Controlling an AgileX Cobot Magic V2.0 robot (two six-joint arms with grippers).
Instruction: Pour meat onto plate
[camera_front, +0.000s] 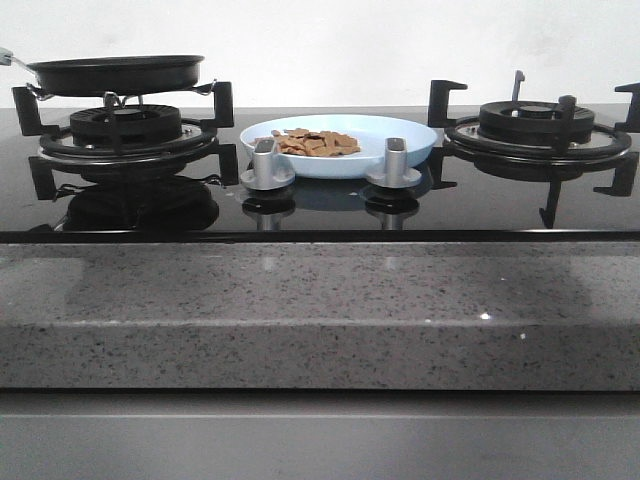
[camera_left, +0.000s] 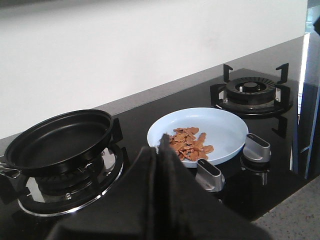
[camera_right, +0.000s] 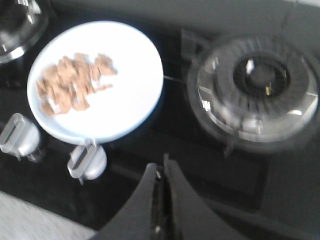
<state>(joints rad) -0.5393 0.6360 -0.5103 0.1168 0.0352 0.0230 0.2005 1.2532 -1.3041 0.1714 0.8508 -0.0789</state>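
The pale-blue plate (camera_front: 400, 135) sits on the black hob between the two burners. The meat (camera_front: 315, 143), a heap of small light-brown pieces, lies in its left half. Plate (camera_left: 225, 131) and meat (camera_left: 189, 143) also show in the left wrist view, and plate (camera_right: 135, 85) and meat (camera_right: 70, 86) in the right wrist view. The black frying pan (camera_front: 115, 72) stands empty on the left burner. My left gripper (camera_left: 161, 150) is shut and empty, above the hob in front of pan and plate. My right gripper (camera_right: 161, 170) is shut and empty, above the hob near the right burner. Neither arm shows in the front view.
Two silver knobs (camera_front: 266, 165) (camera_front: 394, 162) stand just in front of the plate. The right burner (camera_front: 535, 125) has a black grate with raised prongs. The grey speckled counter edge (camera_front: 320, 310) runs along the front. A pale wall stands behind the hob.
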